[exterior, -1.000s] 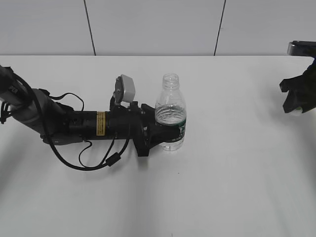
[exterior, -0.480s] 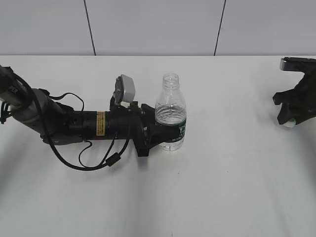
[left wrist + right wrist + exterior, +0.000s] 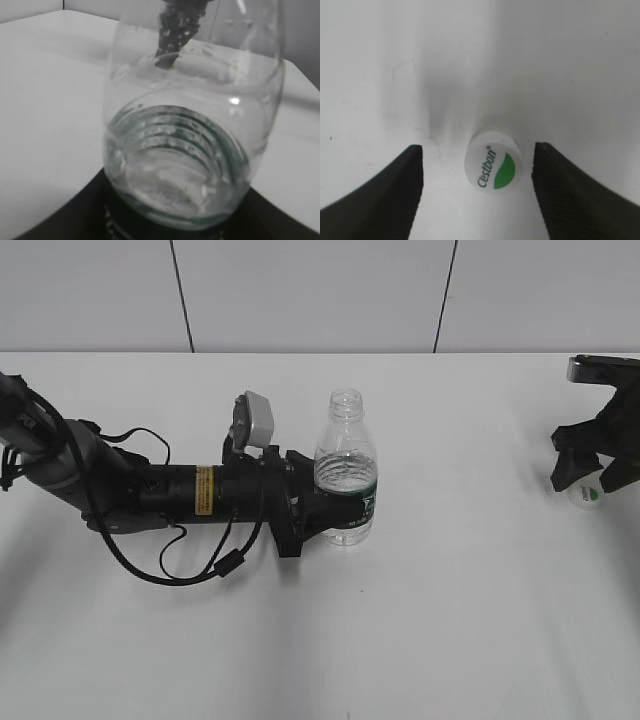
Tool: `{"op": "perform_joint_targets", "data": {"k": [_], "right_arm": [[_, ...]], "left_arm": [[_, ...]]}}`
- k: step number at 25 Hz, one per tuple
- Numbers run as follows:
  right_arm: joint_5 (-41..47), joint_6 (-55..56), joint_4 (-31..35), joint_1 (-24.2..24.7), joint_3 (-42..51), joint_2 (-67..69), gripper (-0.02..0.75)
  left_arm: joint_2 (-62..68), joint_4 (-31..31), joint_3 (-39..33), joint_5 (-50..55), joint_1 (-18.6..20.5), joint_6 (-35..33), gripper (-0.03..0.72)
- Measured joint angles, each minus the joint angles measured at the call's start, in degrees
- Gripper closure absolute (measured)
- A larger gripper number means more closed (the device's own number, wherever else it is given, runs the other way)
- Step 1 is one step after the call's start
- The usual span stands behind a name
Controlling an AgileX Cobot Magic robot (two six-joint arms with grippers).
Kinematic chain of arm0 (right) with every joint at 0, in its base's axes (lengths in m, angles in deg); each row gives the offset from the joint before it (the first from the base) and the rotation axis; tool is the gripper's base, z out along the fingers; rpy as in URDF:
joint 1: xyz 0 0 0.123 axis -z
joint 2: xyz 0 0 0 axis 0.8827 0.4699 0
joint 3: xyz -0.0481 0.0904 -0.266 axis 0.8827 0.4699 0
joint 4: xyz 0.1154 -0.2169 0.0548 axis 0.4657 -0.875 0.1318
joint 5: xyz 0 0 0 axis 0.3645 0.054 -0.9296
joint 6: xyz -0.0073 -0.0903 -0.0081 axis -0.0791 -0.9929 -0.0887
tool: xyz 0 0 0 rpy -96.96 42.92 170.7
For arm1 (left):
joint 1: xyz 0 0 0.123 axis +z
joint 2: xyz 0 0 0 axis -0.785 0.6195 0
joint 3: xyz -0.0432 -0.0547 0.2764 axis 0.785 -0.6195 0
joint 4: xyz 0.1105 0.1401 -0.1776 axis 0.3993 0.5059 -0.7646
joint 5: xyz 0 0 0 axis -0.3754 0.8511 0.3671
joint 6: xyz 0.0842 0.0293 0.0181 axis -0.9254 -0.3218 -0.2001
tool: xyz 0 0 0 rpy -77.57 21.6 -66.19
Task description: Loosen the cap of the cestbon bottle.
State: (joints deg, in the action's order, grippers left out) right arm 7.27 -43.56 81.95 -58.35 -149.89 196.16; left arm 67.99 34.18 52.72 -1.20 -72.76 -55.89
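Right gripper [image 3: 477,187] sits spread wide around the cap [image 3: 494,160] on the tabletop [image 3: 470,620]; left gripper [image 3: 318,505] hugs the cestbon bottle [image 3: 346,472].

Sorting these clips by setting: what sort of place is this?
Probably a lab or test bench, not a home: a bare white table, plain pale wall panels, and only the cestbon bottle and its removed cap laid out.
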Motion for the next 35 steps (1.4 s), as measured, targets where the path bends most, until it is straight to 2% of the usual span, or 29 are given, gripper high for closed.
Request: {"op": "perform_joint_targets", "data": {"k": [8, 15, 26, 35], "right_arm": [[0.1, 0.4, 1.1, 0.0, 0.0, 0.0, 0.197], [0.3, 0.4, 1.2, 0.0, 0.0, 0.0, 0.197], [0.9, 0.4, 1.3, -0.1, 0.0, 0.0, 0.197], [16.2, 0.4, 4.9, -0.1, -8.4, -0.3, 0.197]], "left_arm": [[0.0, 0.0, 0.0, 0.0, 0.0, 0.0, 0.317], [0.0, 0.3, 0.0, -0.1, 0.0, 0.0, 0.205], [-3.3, 0.6, -0.1, -0.1, 0.0, 4.5, 0.130], [-14.3, 3.4, -0.1, 0.2, -0.1, 9.7, 0.124]]}}
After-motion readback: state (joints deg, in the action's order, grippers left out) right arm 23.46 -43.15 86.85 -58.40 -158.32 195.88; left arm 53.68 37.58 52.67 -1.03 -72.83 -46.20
